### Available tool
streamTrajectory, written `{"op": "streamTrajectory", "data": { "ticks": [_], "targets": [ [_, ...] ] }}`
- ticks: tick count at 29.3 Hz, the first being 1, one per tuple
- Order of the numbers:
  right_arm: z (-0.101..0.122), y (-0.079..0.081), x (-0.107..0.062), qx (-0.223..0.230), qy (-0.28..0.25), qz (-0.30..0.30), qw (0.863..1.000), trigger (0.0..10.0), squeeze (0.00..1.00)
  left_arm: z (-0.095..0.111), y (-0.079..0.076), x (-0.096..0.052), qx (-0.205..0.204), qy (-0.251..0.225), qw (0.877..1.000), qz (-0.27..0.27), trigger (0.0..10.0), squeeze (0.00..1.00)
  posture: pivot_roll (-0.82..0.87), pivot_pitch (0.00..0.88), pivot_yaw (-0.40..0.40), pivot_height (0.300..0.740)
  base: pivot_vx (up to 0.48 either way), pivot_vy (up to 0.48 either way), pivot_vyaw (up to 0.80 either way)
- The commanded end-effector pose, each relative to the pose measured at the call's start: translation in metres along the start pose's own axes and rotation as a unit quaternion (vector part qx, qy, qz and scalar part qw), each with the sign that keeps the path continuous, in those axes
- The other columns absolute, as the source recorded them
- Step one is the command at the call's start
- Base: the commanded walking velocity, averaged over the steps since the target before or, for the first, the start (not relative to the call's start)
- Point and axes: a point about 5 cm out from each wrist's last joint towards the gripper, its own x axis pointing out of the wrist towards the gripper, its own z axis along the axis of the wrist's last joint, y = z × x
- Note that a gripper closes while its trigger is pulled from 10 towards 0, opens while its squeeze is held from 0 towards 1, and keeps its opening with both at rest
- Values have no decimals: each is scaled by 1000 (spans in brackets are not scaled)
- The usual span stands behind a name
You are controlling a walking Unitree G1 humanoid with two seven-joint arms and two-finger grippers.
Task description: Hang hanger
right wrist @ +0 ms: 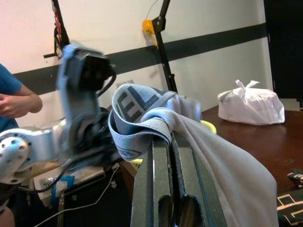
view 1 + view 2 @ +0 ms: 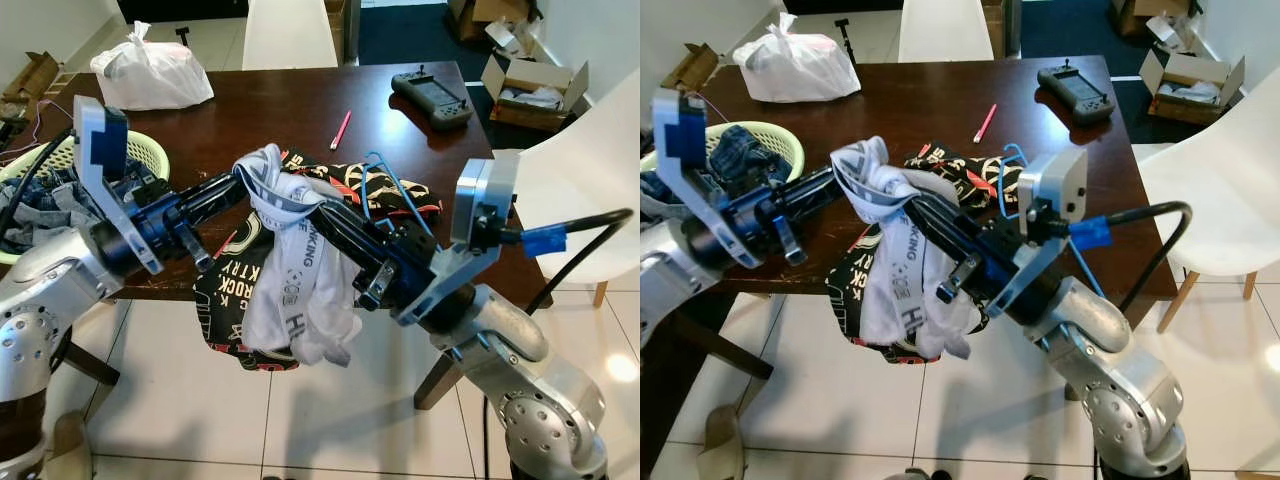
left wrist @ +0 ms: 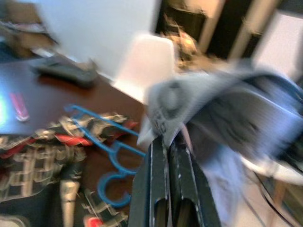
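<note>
Here both the left gripper [image 2: 243, 186] and the right gripper [image 2: 325, 212] pinch the waistband of grey underwear [image 2: 300, 280], stretched between their fingertips. Just beyond the right fingers, the blue hanger [image 2: 395, 195] lies on a black printed garment [image 2: 330, 180] on the table [image 2: 300, 95].

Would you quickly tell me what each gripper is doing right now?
Left gripper: shut on the grey underwear waistband.
Right gripper: shut on the same waistband.
</note>
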Motion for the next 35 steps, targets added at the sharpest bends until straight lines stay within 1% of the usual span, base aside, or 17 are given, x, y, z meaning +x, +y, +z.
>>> {"op": "streamTrajectory", "data": {
  "ticks": [1, 3, 4, 7, 14, 16, 18, 21, 22, 25, 26, 27, 28, 29, 30, 32, 35],
  "targets": [
    [-1, 4, 2, -4, 2, 8, 1000, 0, 0, -1, -10, -1, 3, 19, 999, -40, 10000, 0, 93, 190, 107, 740, 0, 0, 0],
    [-2, 3, 3, -6, 4, 2, 1000, 0, 0, -3, -14, -1, -12, 20, 998, -58, 10000, 0, 92, 186, 104, 740, 0, 0, 0],
    [-2, 1, 3, -8, 6, -3, 1000, 0, 0, -4, -20, -1, -32, 21, 996, -85, 10000, 1000, 92, 186, 103, 740, 0, 0, 0],
    [-3, -2, 3, -12, 7, -13, 1000, 0, 0, -8, -29, -2, -54, 28, 991, -116, 10000, 1000, 90, 183, 103, 740, 0, 0, 0],
    [-5, -15, 4, -32, 15, -64, 997, 0, 0, -5, -33, -6, -72, 8, 990, -123, 10000, 1000, 85, 181, 97, 740, 0, 0, 0],
    [-8, -19, 4, -42, 25, -80, 996, 0, 0, 0, -34, -7, -78, -12, 989, -125, 10000, 1000, 87, 184, 94, 740, 0, 0, 0],
    [-14, -30, 4, -80, 50, -120, 988, 0, 0, 11, -32, -11, -82, -55, 988, -119, 10000, 1000, 93, 187, 91, 740, 0, 0, 0],
    [-18, -33, 2, -105, 68, -127, 984, 0, 0, 15, -30, -13, -80, -70, 988, -108, 10000, 1000, 94, 186, 89, 740, 0, 0, 0],
    [-21, -36, -1, -127, 79, -134, 980, 0, 0, 20, -23, -13, -73, -86, 991, -78, 10000, 1000, 97, 189, 88, 740, 0, 0, 0],
    [-22, -37, -3, -139, 85, -136, 977, 0, 0, 24, -18, -14, -69, -96, 991, -57, 10000, 1000, 97, 189, 88, 740, 0, 0, 0],
    [-19, -43, -6, -152, 83, -154, 973, 0, 0, 26, -7, -14, -55, -102, 993, 0, 10000, 1000, 97, 191, 83, 740, 0, 0, 0],
    [-19, -43, -6, -152, 83, -154, 973, 0, 0, 26, -7, -14, -55, -102, 993, 0, 10000, 1000, 97, 191, 83, 740, 0, 0, 0],
    [-15, -50, -9, -161, 76, -181, 967, 0, 0, 24, 4, -14, -36, -94, 993, 64, 10000, 1000, 96, 192, 81, 740, 0, 0, 0],
    [-15, -50, -9, -161, 76, -181, 967, 0, 0, 24, 4, -14, -36, -94, 993, 64, 10000, 1000, 96, 192, 81, 740, 0, 0, 0],
    [-10, -58, -11, -165, 65, -217, 960, 0, 0, 17, 12, -13, -15, -79, 988, 129, 10000, 0, 96, 194, 77, 740, 0, 0, 0],
    [-3, -68, -12, -157, 42, -270, 949, 0, 0, 5, 20, -12, 11, -60, 974, 216, 10000, 0, 98, 194, 74, 740, 0, 0, 0],
    [-2, -70, -11, -154, 35, -287, 945, 0, 0, -1, 20, -12, 23, -50, 969, 240, 10000, 0, 101, 196, 70, 740, 0, 0, 0]
  ]
}}
